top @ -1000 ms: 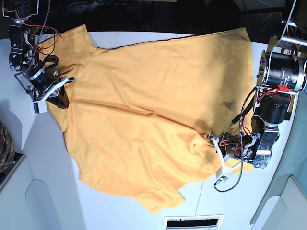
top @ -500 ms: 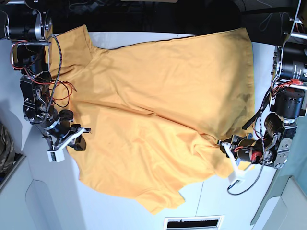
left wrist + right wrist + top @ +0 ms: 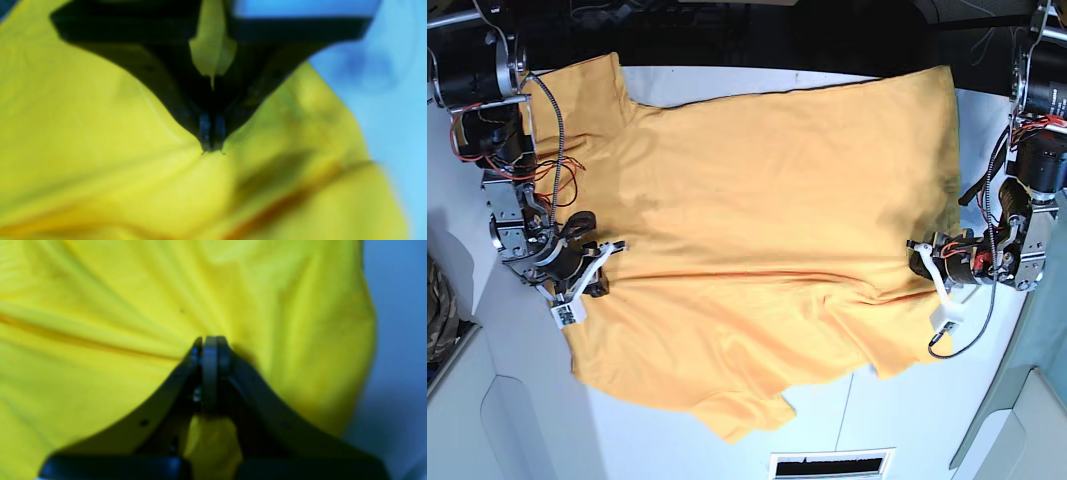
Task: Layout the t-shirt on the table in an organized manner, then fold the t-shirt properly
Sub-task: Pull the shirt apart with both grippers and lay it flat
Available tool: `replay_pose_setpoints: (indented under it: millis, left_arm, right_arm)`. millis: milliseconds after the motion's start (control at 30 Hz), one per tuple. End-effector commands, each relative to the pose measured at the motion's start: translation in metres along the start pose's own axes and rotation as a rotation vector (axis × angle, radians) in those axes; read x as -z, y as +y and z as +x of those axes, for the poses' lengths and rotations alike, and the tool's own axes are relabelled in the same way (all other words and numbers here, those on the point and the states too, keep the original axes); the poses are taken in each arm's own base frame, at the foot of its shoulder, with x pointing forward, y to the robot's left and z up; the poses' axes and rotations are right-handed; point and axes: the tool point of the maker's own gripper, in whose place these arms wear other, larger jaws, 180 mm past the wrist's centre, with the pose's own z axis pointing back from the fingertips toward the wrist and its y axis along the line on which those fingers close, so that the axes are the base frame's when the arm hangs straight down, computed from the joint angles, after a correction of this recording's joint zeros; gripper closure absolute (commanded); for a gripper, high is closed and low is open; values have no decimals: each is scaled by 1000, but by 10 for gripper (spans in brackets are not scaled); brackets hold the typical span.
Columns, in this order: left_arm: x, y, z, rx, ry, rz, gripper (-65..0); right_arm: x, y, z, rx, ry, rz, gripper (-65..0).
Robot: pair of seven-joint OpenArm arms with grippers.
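1. White table carries the t-shirt, spread wide across it in the base view, with one sleeve at the far corner near the right arm and another at the near edge.
2. Left gripper has its jaws pressed together on the shirt's edge; its wrist view shows cloth bunching into the closed tips and a scrap of fabric between the fingers behind them.
3. Right gripper is likewise pinched on the opposite edge, with creases fanning out from its tips.
4. The step in hand looks like stretching the shirt flat between the two arms.
5. To do it well, pull both grips apart evenly and keep them low, so the cloth slides over the table rather than lifting.
6. A ridge of wrinkles runs across the middle and the near part is rumpled; ease tension toward that side.
7. Avoid overpulling: a thin pinch may slip.
8. Release only once the cloth lies flat.
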Motion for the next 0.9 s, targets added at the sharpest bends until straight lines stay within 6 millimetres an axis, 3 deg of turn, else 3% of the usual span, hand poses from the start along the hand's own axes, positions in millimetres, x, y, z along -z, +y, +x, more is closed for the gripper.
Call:
replay_pose_setpoints:
  millis: [0,233,467,567,733,867]
  left_arm:
    - [-4,13,9,25,17,64,0]
    - [-3,-19,82,92,-76,48,0]
    - [-2,-36,112,95,-120,19,0]
    - [-7,-31,119,97,-131,26,0]
    - [-23,-28,133,61,-161,-41,0]
    - [-43,-36,135,42,-182,-176,-84]
  right_arm:
    - [-5,-25,3,-22,16,-55,0]
    - [-24,-68,-19,36,41,-133,0]
    - [-37,-81,-42,225,17,-166,0]
    - [-43,-94,-31,314,-45,-191,0]
    - [-58,-105,3,396,-178,-139,0]
    - [-78,-122,10,484,-203,-148,0]
